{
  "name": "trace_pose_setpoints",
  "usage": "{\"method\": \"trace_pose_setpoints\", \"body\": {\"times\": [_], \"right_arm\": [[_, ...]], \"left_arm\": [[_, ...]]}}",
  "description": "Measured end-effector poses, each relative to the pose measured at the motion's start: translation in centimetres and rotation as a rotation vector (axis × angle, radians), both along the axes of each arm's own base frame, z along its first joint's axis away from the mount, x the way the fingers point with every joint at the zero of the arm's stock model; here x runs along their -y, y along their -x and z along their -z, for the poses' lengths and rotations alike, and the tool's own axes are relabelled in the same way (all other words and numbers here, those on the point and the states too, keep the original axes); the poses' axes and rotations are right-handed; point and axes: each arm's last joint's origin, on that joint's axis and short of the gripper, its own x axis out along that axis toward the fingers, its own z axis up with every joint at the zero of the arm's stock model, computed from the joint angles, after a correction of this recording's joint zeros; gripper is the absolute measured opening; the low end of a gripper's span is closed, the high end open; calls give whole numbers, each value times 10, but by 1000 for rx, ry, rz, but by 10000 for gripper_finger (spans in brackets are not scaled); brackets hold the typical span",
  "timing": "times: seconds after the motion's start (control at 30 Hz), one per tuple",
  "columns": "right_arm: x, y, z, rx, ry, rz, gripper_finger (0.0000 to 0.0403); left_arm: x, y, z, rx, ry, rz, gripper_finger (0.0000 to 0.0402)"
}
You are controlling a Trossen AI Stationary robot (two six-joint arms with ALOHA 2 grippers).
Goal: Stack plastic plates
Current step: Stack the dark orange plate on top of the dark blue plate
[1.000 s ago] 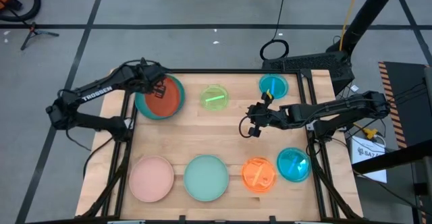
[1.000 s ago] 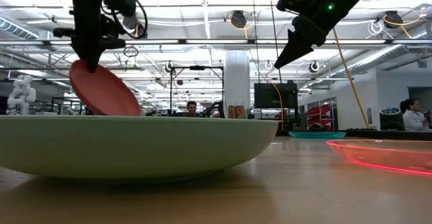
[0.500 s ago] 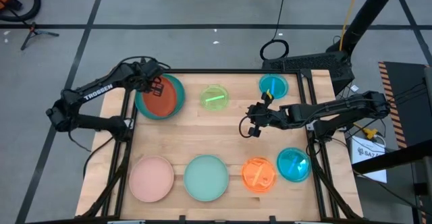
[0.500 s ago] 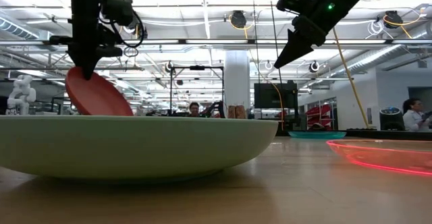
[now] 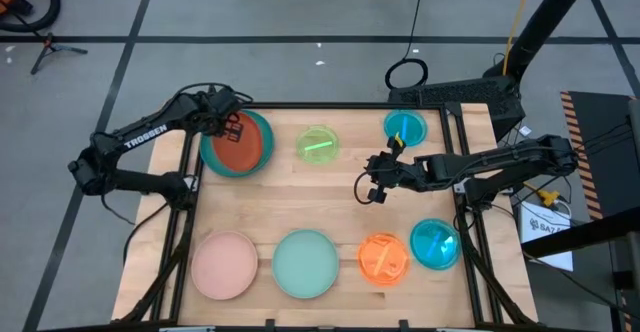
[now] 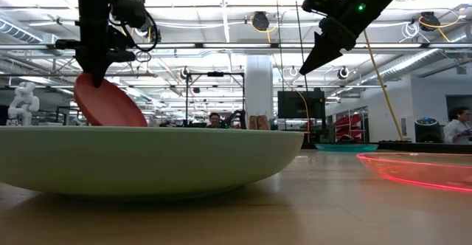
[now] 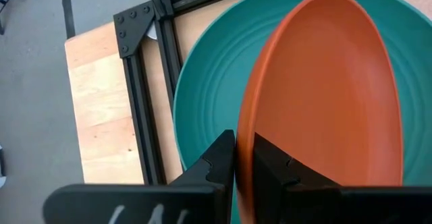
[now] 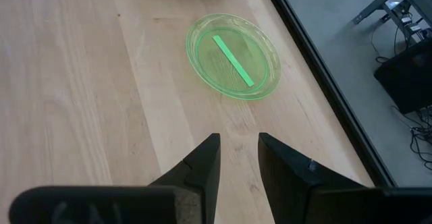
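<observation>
My left gripper (image 5: 232,127) stands at the table's far left, shut on the red-orange plate (image 5: 240,150), which is tilted over the teal plate (image 5: 267,138). My right gripper (image 5: 372,194) hovers open above bare wood right of centre, touching nothing. In its wrist view the lime plate (image 8: 233,57) lies ahead of it. Flat on the table are the lime plate (image 5: 318,144), two blue plates (image 5: 405,127) (image 5: 435,244), the orange translucent plate (image 5: 384,257), the pink plate (image 5: 225,264) and the mint plate (image 5: 305,262). The teal plate is in sight under the red-orange one. My left gripper (image 7: 236,163) pinches the red-orange plate's rim (image 7: 244,140) between its two fingers, one on the inner face and one on the outer. The fingers point down from above. The plate (image 6: 114,105) slants down from the held edge over the teal plate (image 7: 209,82); whether its low edge touches, I cannot tell.
A black frame rail (image 7: 138,82) runs along the table's left edge, close beside the teal plate. The mint plate (image 6: 147,160) fills the low view's foreground and hides the table behind it. Bare wood (image 5: 300,197) lies across the table's middle.
My left gripper has sunk a little and shifted slightly toward the table's left edge. The red-orange plate in it has come a little lower over the teal plate. It stays shut on the plate's rim.
</observation>
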Motion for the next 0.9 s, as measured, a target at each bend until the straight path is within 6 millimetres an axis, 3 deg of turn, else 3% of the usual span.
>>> {"method": "trace_pose_setpoints", "body": {"times": [0.9], "right_arm": [[0, 0, 0, 0, 0, 0, 93]], "left_arm": [[0, 1, 0, -1, -5, -22, 36]]}}
